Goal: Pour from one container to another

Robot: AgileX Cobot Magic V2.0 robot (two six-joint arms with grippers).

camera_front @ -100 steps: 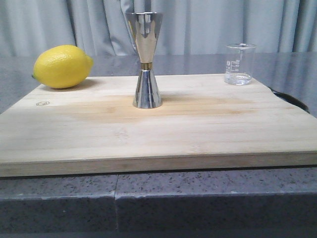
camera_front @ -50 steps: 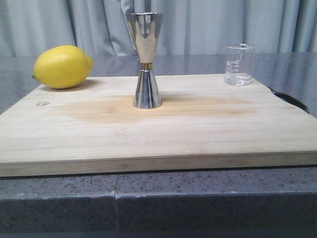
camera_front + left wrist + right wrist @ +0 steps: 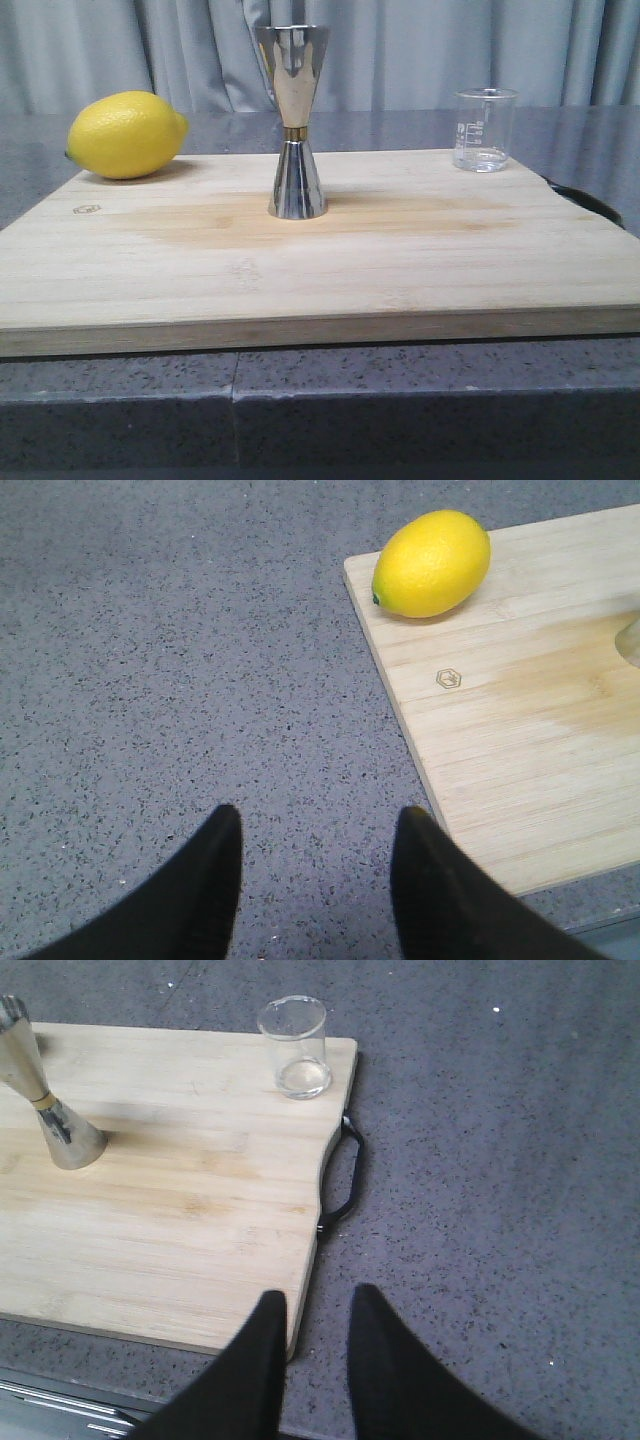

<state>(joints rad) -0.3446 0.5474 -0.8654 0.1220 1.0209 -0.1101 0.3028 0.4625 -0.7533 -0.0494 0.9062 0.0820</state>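
None of the pouring has begun, as far as we can judge. Our glass beaker (image 3: 485,130) stands upright near the far right corner of the wooden cutting board (image 3: 330,260), with what looks like a little clear liquid in its bottom, though we cannot be sure of the level. Our steel jigger (image 3: 293,120) stands upright near the middle of the board, well apart from the beaker, and its upper cup is hidden from us, so we cannot tell whether it holds anything. A lemon (image 3: 127,134) lies at the far left corner, clear of both. Our left gripper (image 3: 315,880) hangs over the grey countertop (image 3: 170,660) just off the board's left edge, its fingers about half open and empty. Our right gripper (image 3: 310,1360) sits above the board's near right edge, close to the black handle (image 3: 340,1175), its fingers parted by a narrower gap and gripping nothing. We reckon everything is left: reaching the beaker, closing on it, carrying it over the jigger and tipping it.
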